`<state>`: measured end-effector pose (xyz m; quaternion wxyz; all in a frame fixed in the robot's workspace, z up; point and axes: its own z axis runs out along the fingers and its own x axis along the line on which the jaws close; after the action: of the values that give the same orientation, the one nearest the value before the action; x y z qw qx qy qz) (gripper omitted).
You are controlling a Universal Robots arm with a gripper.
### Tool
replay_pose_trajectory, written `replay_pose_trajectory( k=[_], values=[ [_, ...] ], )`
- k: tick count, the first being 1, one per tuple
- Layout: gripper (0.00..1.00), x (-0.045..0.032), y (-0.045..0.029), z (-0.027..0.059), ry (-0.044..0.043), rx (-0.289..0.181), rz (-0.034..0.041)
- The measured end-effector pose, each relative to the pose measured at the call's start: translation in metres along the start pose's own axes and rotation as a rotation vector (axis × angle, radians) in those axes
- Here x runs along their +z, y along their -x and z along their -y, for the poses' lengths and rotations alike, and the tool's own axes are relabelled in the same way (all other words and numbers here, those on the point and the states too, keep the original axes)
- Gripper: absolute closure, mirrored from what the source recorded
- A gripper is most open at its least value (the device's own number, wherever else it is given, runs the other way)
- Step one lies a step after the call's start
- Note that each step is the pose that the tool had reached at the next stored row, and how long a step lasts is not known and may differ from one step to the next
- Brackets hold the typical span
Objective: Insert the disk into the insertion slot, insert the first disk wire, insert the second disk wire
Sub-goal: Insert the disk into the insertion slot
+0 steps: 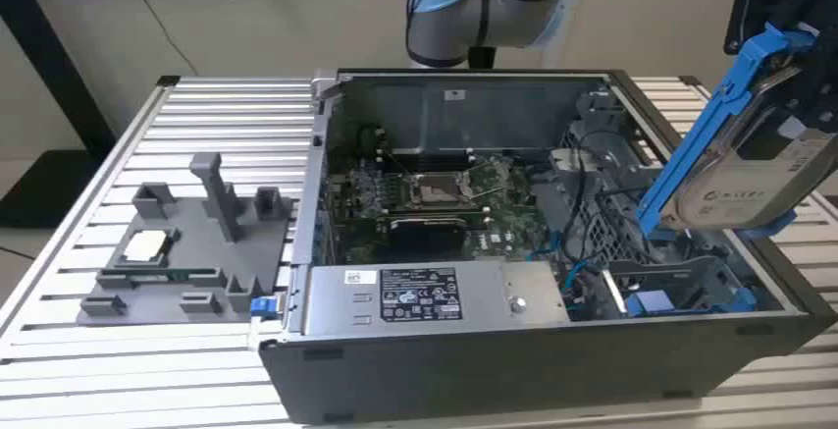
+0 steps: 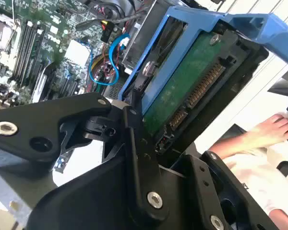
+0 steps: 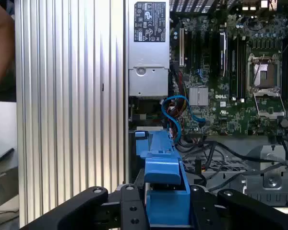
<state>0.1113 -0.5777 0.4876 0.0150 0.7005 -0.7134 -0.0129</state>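
Our gripper (image 3: pixel 166 207) clamps the disk (image 1: pixel 757 186) (by its blue carrier), tilted in the air over the computer case's (image 1: pixel 392 370) edge at the exterior view's right. The insertion slot (image 1: pixel 674 287) below sits vacant; we judge nothing done yet, all three insertions left.

Power-supply box (image 1: pixel 419 296) beside motherboard (image 1: pixel 439 198) inside case (image 1: pixel 524 365); grey fixture tray (image 1: pixel 196 228) on slatted table (image 1: pixel 235 120), exterior view's left.

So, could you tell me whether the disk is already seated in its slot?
No, the disk hangs tilted in the air above the open case.
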Motion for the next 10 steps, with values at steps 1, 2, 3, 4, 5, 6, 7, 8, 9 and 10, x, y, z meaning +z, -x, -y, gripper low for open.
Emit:
replay_pose_trajectory(
  k=[1, 2, 3, 4, 5, 6, 7, 8, 9, 10],
  values=[
    [0.67, 0.0, 0.0, 0.0, 0.0, 0.0, 0.0],
    [0.67, 0.0, 0.0, 0.0, 0.0, 0.0, 0.0],
    [0.67, 0.0, 0.0, 0.0, -0.0001, 0.0, 0.0],
    [0.67, 0.0, 0.0, 0.0, 0.0, 0.0, 0.0],
    [0.67, 0.0, 0.0, 0.0, 0.0, 0.0, 0.0001],
    [0.67, 0.0, 0.0, 0.0, 0.0, 0.0, 0.0],
    [0.67, 0.0, 0.0, 0.0, 0.0, 0.0, -0.0001],
    [0.67, 0.0002, 0.0, 0.0, 0.0, 0.0, -0.0001],
    [0.67, 0.0006, 0.0, 0.0, 0.0, 0.0, 0.0],
    [0.67, 0.0011, 0.0, 0.0, 0.0, 0.0, 0.0]
  ],
)
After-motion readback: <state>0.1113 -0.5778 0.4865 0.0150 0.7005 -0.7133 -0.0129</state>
